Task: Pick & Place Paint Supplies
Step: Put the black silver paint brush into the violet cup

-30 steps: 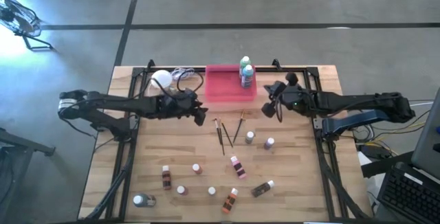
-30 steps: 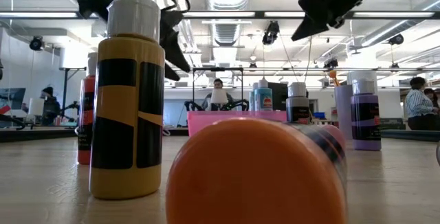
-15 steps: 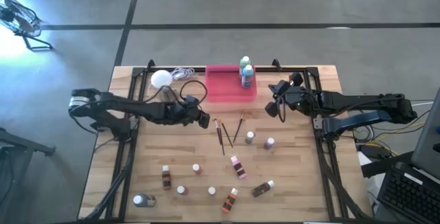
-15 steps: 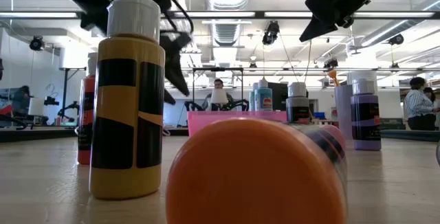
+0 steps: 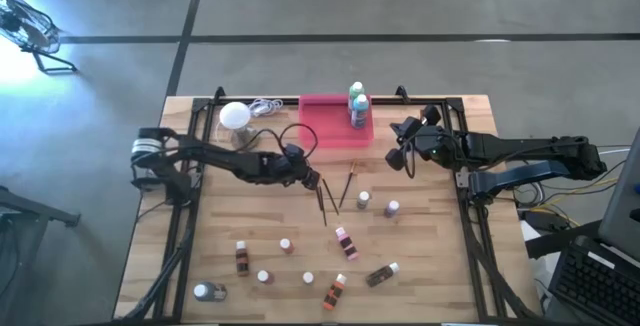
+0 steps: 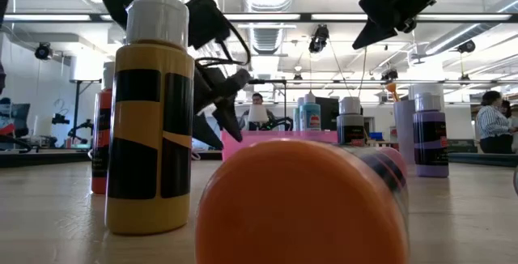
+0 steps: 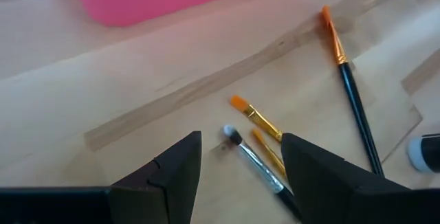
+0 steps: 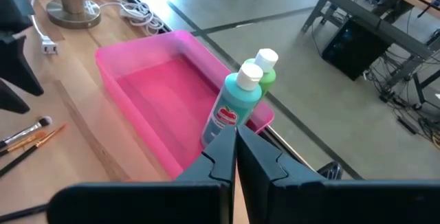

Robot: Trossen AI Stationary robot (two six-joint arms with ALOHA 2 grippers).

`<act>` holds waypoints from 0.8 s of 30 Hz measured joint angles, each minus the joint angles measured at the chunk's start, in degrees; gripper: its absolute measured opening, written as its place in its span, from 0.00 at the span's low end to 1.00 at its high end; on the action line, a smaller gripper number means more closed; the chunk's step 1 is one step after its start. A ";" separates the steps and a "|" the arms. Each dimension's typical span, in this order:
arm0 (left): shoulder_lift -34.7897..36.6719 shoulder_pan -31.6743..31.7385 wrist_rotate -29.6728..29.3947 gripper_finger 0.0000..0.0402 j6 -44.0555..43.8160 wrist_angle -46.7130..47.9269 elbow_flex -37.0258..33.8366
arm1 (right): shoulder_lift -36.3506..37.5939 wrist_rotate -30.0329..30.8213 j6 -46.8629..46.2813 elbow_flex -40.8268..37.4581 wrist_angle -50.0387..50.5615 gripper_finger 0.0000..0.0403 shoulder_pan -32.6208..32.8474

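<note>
Four paintbrushes [image 7: 275, 145] lie under the open left pincer [image 7: 240, 169]; right pincer [image 8: 236, 148] closed, empty.

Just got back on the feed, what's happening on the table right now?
The left end effector, open and empty, hovers over the tips of the paintbrushes lying in front of the pink tray. The right end effector is shut and holds nothing, waiting beside the tray. A blue bottle and a green bottle already stand in the tray; the small bottles sit scattered on the table.
</note>
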State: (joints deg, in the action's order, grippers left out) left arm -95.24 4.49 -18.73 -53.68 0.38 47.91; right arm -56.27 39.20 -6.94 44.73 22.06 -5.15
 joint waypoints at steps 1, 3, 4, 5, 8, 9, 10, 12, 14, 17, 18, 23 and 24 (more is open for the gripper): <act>-0.82 0.00 -0.01 0.51 -0.02 0.07 0.43 | 0.00 0.02 0.02 -0.02 0.04 0.02 0.00; -2.11 0.19 0.01 0.51 -0.02 0.04 1.05 | 0.00 0.00 0.02 -0.06 0.04 0.02 0.00; -2.64 0.31 0.05 0.51 -0.11 0.13 1.27 | 0.00 0.00 0.02 -0.10 0.04 0.02 0.00; -3.12 0.43 0.11 0.51 -0.27 0.21 1.54 | 0.00 0.00 0.04 -0.12 0.04 0.02 0.00; -4.06 0.74 0.25 0.51 -0.44 0.12 1.98 | 0.00 0.00 0.05 -0.21 0.07 0.02 0.00; -4.34 0.81 0.25 0.51 -0.59 0.03 2.12 | 0.00 0.00 0.06 -0.25 0.08 0.02 0.00; -4.58 0.85 0.27 0.51 -0.73 -0.01 2.20 | 0.00 0.00 0.13 -0.26 0.07 0.02 0.00; -5.11 0.90 0.31 0.51 -0.86 0.23 2.46 | 0.00 0.00 0.52 -0.26 0.07 0.02 0.00; -5.58 0.90 0.67 0.51 -0.95 -0.17 2.74 | 0.00 0.00 0.53 -0.26 0.07 0.02 0.00; -6.76 0.92 1.10 0.51 -1.04 0.04 3.30 | 0.00 0.00 0.70 -0.26 0.07 0.02 -0.02; -7.06 0.90 1.24 0.51 -1.07 0.10 3.54 | 0.00 0.00 0.74 -0.27 0.07 0.02 -0.02; -7.94 0.90 1.38 0.51 -1.02 -0.01 4.38 | -0.02 -0.02 0.92 -0.28 0.04 0.02 -0.07; -7.92 0.92 1.42 0.51 -0.86 -0.08 4.38 | -0.02 -0.02 0.92 -0.28 0.04 0.02 -0.11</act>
State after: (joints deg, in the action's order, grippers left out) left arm -103.16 5.41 -17.31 -54.54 0.31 52.29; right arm -56.29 39.18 -6.02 44.45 22.11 -5.26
